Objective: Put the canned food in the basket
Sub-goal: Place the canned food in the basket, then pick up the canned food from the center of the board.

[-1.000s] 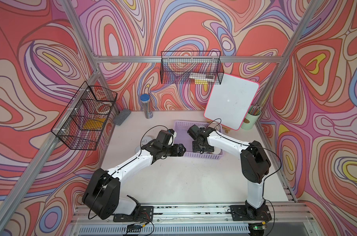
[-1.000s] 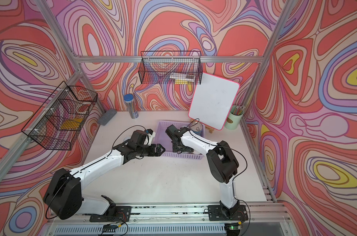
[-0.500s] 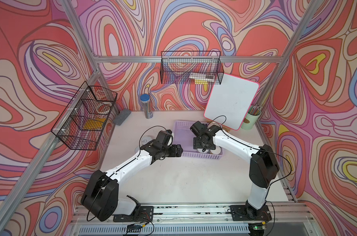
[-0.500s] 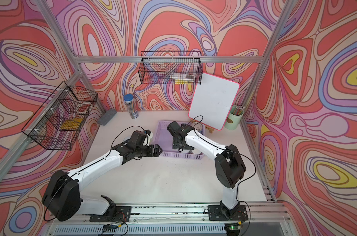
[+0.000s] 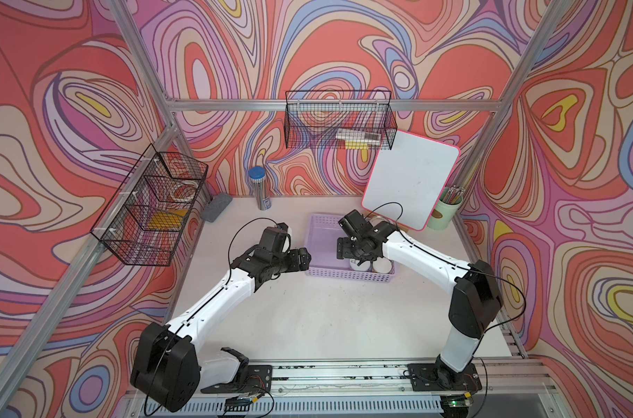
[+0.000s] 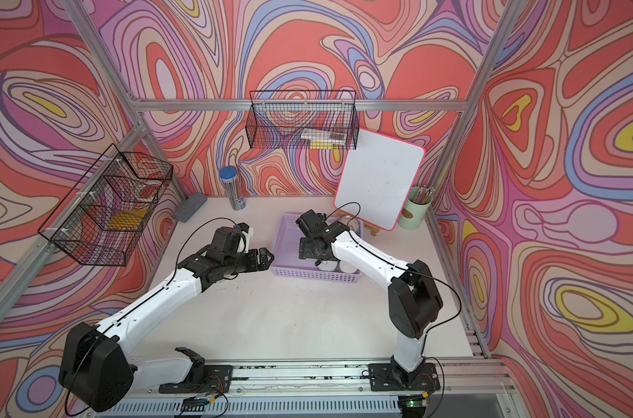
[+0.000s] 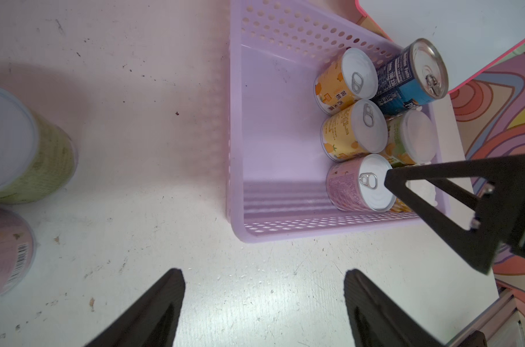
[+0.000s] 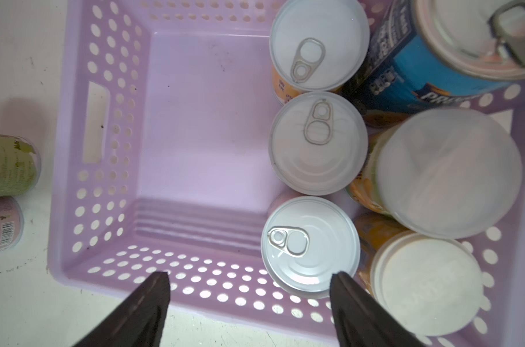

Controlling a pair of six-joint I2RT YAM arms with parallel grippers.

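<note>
Since a second ago your right gripper (image 8: 249, 276) drew back, jaws spread and empty, over six tins (image 8: 315, 144) in the lavender basket (image 8: 117, 75); next your left gripper (image 7: 263, 272), likewise spread and empty, probably needed the green tin (image 7: 24, 144) beside that basket.

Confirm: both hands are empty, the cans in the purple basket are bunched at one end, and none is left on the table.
Not the last part: a green can and a pink can sit on the table outside the basket, as the left wrist view shows. The left hand and right hand are empty, and the cans inside are bunched at one end.
</note>
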